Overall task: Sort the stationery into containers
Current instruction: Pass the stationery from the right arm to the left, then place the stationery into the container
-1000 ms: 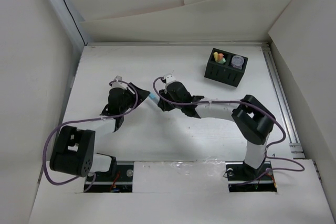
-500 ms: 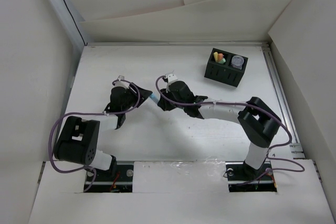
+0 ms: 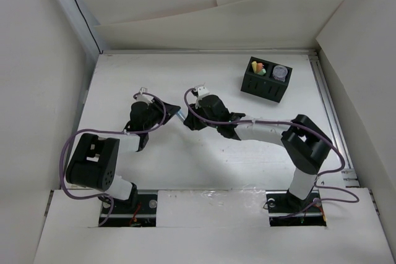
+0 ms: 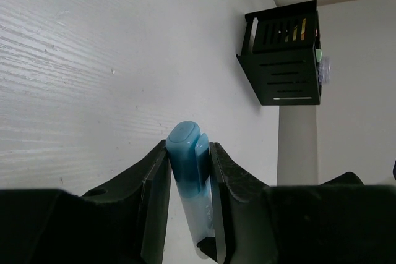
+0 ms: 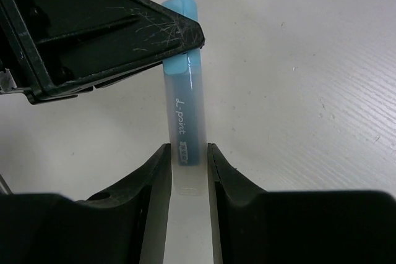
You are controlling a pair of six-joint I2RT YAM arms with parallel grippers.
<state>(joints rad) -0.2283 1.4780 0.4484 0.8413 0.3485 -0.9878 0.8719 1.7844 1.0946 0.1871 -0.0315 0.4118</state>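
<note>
Left wrist view: the light blue marker is clamped at its cap end by the left gripper. The right gripper grips its clear end, mid-table, well apart from the black box.

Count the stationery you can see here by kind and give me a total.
Markers: 4, namely the light blue marker held by the left gripper and right gripper, plus the yellow marker, orange marker and green marker in the black box.
Rolls: 1 visible, a roll in the box's other compartment.
Total: 5.
</note>
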